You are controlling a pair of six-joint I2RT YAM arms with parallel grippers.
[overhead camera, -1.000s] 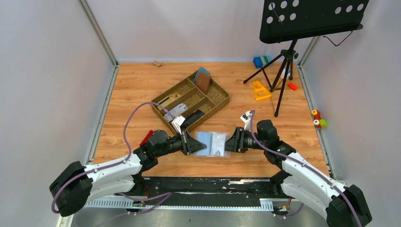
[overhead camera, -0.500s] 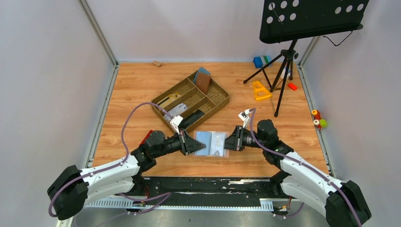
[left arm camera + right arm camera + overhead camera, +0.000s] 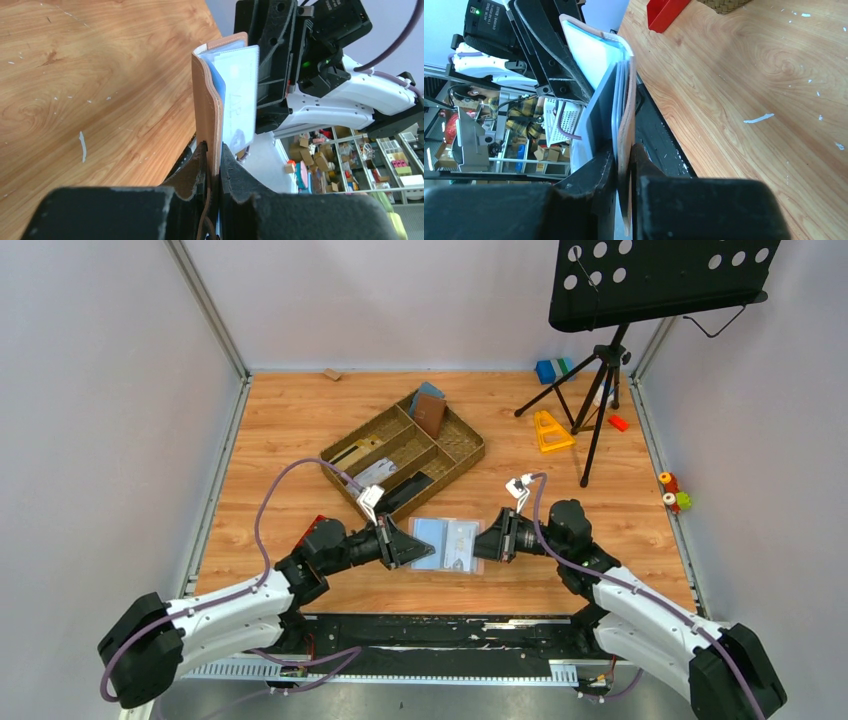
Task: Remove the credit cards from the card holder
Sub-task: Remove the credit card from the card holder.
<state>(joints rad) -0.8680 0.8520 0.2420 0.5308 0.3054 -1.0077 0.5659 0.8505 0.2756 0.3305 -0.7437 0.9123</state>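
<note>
1. We see the tan-brown leather folding card holder [image 3: 447,543] with a blue-grey inside spread open between the two arms. It is held up over the near part of the wooden counter [image 3: 280,420], clear of the wood.
2. The left hand [image 3: 415,545] is clenched on the holder's left leather edge, and the right hand [image 3: 481,542] is clenched on its right edge.
3. Risk: both hands grasp only the cover, so neither is free to draw out the pale plastic cards [image 3: 240,95]. If one hand lets go to reach for them, we judge the open flap may fold shut or sag.
4. Risk: in the right wrist view the fingers seem to pinch the leather together with the card edges. That pinch could hold the cards in their slots, or bend them if the arms pull apart.
5. Risk: a pull from both sides could slide the thin edge out of either grip and drop the card holder.
6. Against a second ago, the right hand was just beside the right edge with its jaws wider; it has since closed on that edge. The left grip and the holder's place look unchanged.
</note>
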